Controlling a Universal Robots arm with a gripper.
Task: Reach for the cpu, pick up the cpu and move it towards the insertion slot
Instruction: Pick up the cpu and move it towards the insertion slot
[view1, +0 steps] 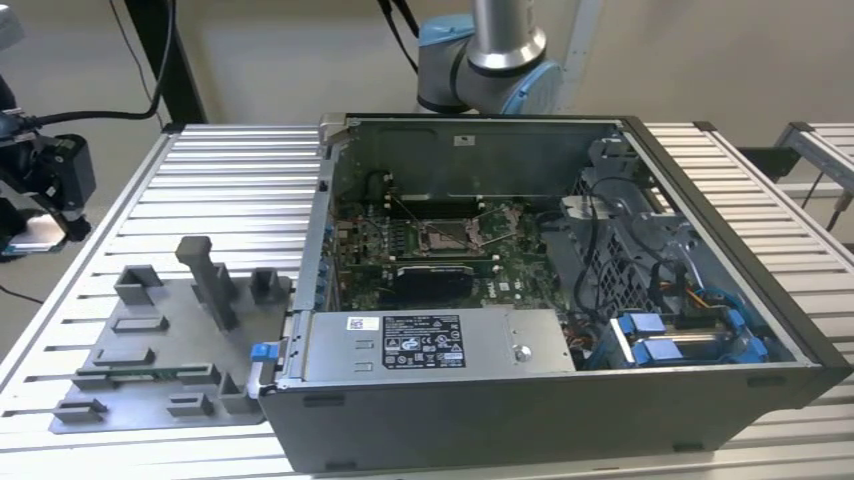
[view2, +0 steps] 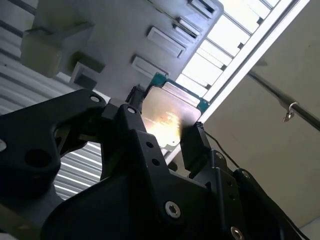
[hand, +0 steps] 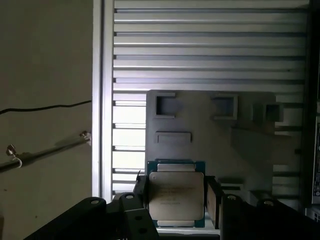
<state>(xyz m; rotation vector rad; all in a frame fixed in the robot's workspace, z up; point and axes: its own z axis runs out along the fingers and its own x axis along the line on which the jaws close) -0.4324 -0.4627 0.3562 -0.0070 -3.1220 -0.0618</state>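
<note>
The cpu (hand: 176, 195) is off the grey tray (hand: 200, 135), clamped in the gripper (hand: 176, 198). The 2 fingers (hand: 212, 200) press on 2 opposite edges, and its flat metal face is turned toward the first wrist view. It is slightly longer than wide, so it has a long axis to align. A thin green-edged rim shows around the metal lid.

In the exterior view the gripper sits at the far left of the frame, over the outer edge of the table (view1: 227, 170). The insertion slot (view1: 445, 236) lies well apart from it, toward the exterior view's right, near the centre of the frame, down inside the open computer case (view1: 534, 400).

Between the two stand the tray with its tall post (view1: 207, 280) and the case's left wall. I judge that wall's rim to be the tightest edge on the way. The room above the tray and over the case opening looks open, though cables crowd the case's right side.
</note>
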